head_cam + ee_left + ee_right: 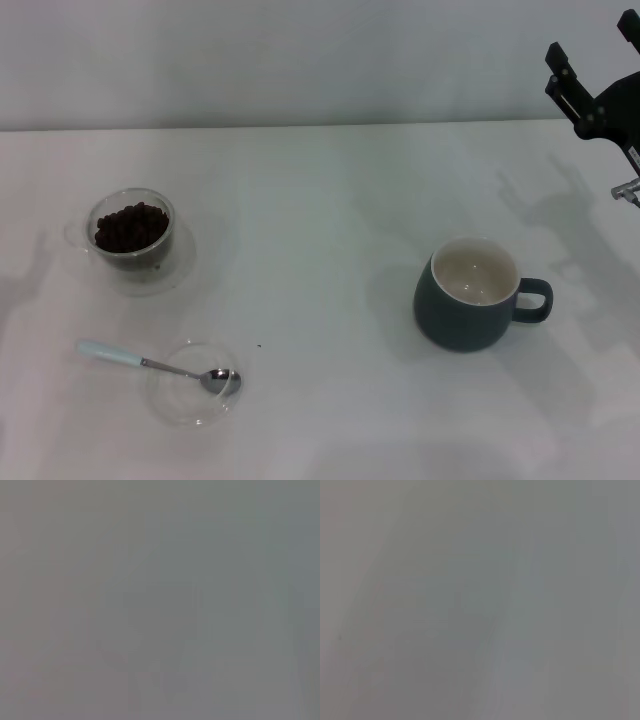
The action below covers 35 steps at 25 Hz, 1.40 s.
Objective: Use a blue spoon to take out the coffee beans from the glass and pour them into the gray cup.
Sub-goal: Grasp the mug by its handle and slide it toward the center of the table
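Blue spoon (150, 362): lies nearest the robot, untouched, bowl resting in a shallow glass dish (193, 384), pale handle overhanging onto the table (320, 200). Step in hand, judged: pick-up; best gripped on the handle, kept level. Glass (131, 232): beyond the spoon, holding the coffee beans (130, 226). Gray cup (468, 294): well apart from the spoon, empty. Right gripper (590, 75): farthest, raised beyond the cup, fingers spread, holding nothing. Left gripper: not in view.

no readable text, labels or numbers, wrist views apparently blank
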Motion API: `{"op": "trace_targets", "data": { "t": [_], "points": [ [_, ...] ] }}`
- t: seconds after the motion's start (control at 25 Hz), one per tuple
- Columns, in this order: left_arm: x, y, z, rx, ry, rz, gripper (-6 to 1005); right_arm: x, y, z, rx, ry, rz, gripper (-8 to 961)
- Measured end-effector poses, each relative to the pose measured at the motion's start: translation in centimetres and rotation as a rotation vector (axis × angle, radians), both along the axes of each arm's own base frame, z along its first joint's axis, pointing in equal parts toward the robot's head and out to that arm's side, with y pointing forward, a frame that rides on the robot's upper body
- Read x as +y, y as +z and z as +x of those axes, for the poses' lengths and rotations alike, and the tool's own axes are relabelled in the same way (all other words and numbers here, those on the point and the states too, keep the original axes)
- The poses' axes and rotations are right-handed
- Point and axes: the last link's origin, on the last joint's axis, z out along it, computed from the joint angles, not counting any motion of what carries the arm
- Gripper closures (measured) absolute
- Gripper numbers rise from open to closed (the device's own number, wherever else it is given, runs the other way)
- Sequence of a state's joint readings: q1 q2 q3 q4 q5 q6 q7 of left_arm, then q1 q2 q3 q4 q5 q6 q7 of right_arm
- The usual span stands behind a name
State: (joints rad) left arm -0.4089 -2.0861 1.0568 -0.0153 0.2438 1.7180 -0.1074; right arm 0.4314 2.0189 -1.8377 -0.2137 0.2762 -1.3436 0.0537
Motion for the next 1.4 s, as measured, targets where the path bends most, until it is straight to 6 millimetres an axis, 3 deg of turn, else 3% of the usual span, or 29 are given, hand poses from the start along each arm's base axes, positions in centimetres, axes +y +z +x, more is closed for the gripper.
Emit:
{"op": "trace_targets", "data": {
  "t": [1.4],
  "points": [
    [0.52, -0.17, 0.00, -0.001, 0.013, -0.015, 138, 0.54, -0.17, -0.08, 0.001, -0.019, -0.009, 124]
  ]
}}
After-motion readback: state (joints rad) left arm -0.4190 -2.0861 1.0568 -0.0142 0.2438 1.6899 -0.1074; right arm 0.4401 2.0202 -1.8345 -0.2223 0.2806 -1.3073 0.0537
